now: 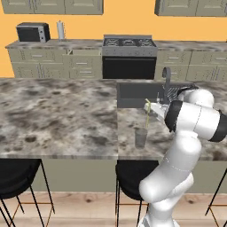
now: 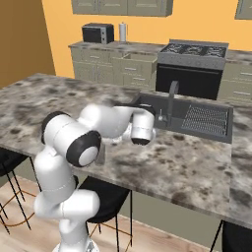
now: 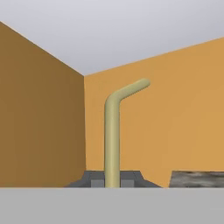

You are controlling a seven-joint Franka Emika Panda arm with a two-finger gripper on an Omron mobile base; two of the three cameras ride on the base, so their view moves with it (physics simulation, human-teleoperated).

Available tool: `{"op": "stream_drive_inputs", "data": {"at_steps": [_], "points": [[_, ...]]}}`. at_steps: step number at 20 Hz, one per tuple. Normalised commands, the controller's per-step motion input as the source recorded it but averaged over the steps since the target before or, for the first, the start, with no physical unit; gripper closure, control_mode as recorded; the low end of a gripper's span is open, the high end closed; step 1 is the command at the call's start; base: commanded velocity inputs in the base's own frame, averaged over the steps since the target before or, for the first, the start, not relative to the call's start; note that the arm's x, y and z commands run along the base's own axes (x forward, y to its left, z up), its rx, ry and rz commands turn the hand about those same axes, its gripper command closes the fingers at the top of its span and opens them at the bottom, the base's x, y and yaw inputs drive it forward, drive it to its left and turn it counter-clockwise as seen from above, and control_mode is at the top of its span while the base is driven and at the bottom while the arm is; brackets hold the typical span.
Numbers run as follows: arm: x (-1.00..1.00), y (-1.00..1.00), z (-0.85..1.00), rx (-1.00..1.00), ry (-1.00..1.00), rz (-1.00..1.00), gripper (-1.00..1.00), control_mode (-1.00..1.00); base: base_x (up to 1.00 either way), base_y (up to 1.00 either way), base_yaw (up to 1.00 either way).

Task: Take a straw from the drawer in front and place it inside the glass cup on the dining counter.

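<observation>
My gripper (image 1: 153, 107) is shut on a pale yellow-green bendy straw (image 1: 147, 114) and holds it upright over the dining counter (image 1: 57, 115). The straw's lower end hangs just above the rim of the clear glass cup (image 1: 141, 137), which stands near the counter's front edge. In the hand view the straw (image 3: 112, 140) rises between the two dark fingertips (image 3: 92, 178), with its bent tip pointing right. The gripper (image 3: 112, 180) faces an orange wall. On the far cabinet row the drawer (image 1: 84, 52) stands pulled out, pale inside.
A dark sink (image 1: 137, 95) with a faucet (image 1: 167, 82) is set into the counter just behind the cup, with a drying rack (image 2: 206, 119) beside it. Black stools (image 1: 17, 175) stand under the counter's front. A stove (image 1: 129, 43) and a microwave (image 1: 33, 32) line the back wall.
</observation>
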Motion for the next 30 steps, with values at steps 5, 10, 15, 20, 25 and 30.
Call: {"op": "stream_drive_inputs", "data": {"at_steps": [5,10,15,20,25,30], "points": [[0.00,0.09,-0.18,0.05,0.00,0.00,1.00,-1.00,0.00,0.00,0.00],[0.00,0.00,-0.14,0.00,0.00,0.00,1.00,-1.00,0.00,0.00,0.00],[0.04,0.00,-0.14,0.00,0.00,0.00,1.00,-1.00,0.00,0.00,0.00],[0.17,0.00,-0.18,0.00,0.00,0.00,1.00,-1.00,0.00,0.00,0.00],[0.26,0.00,-0.21,0.00,0.00,0.00,1.00,-1.00,0.00,0.00,0.00],[0.25,0.00,-0.26,0.00,0.00,0.00,1.00,-1.00,0.00,0.00,0.00]]}}
